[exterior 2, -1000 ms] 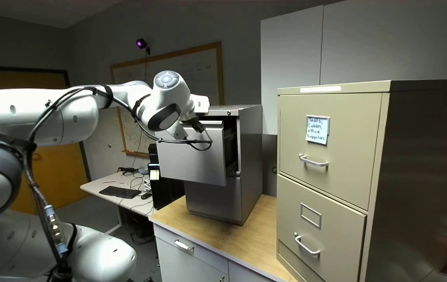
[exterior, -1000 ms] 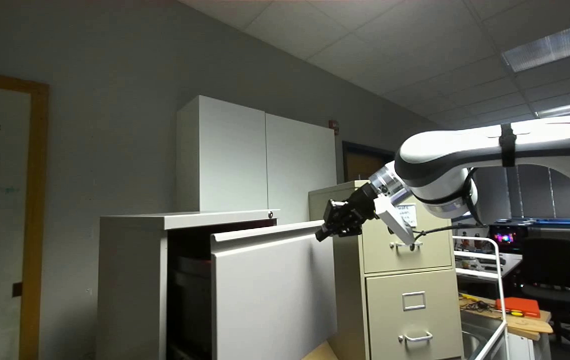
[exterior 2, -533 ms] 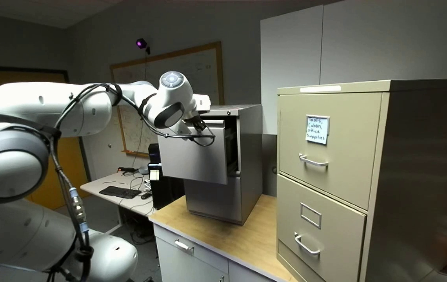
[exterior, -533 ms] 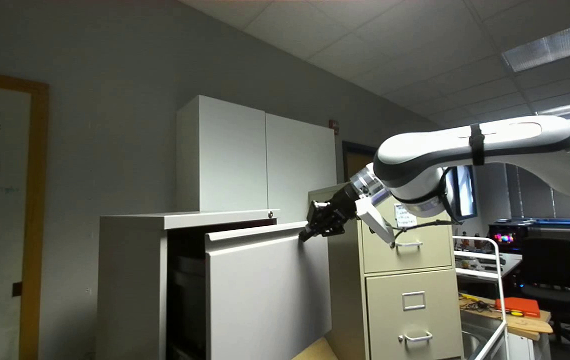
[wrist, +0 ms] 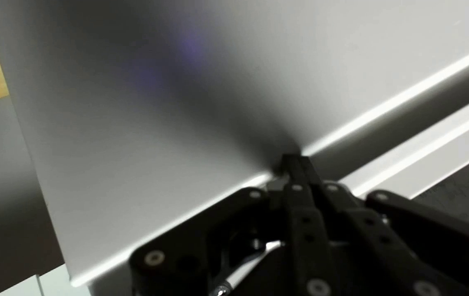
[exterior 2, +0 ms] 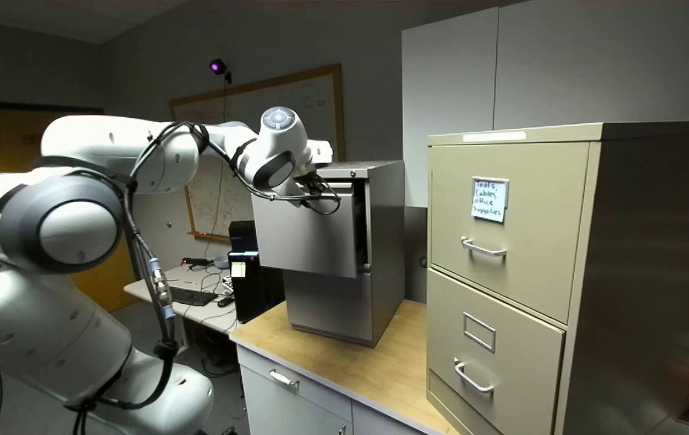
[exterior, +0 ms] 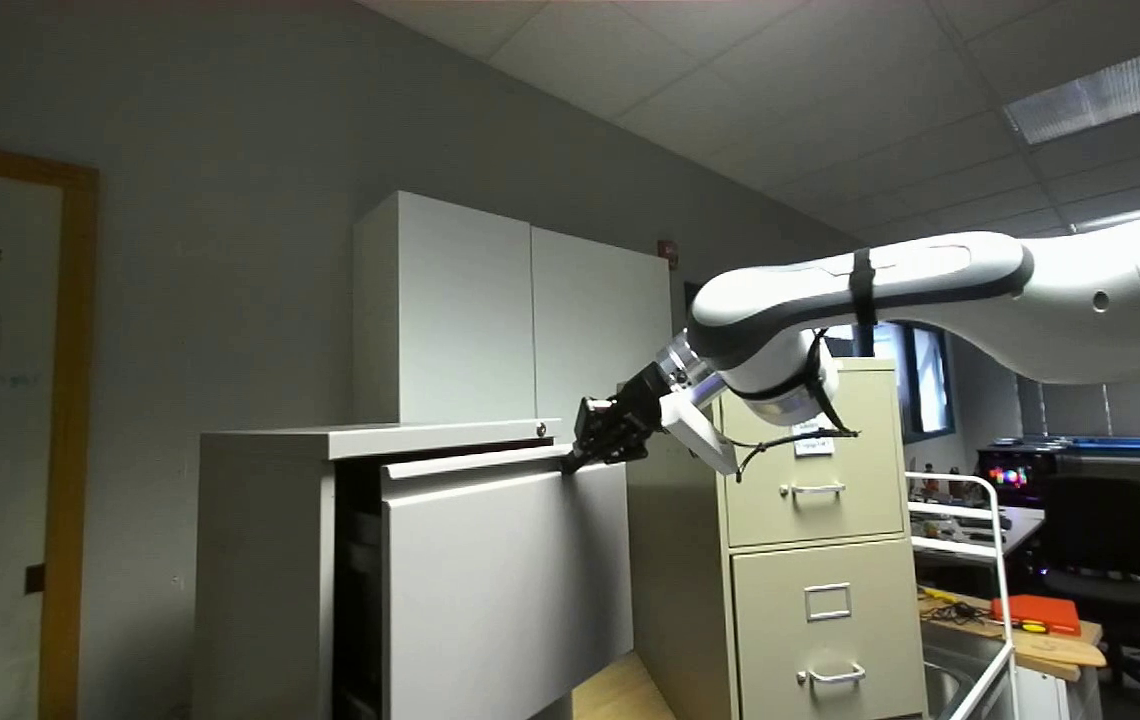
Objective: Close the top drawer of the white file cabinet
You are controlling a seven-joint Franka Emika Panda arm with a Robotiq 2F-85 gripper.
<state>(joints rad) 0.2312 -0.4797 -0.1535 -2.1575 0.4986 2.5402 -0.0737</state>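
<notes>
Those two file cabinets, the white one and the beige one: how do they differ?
The white file cabinet has its top drawer sticking out; on the beige file cabinet, both visible drawers look shut. The beige file cabinet carries metal bar handles, while the white file cabinet shows none on its front. A handwritten label sits on the beige file cabinet; no label shows on the white file cabinet. Both have stacked drawers.

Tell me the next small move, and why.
Likely a short push inward: the shut black gripper appears to touch the wide, flat white metal top drawer near its upper edge, and that drawer juts from the white metal file cabinet.
</notes>
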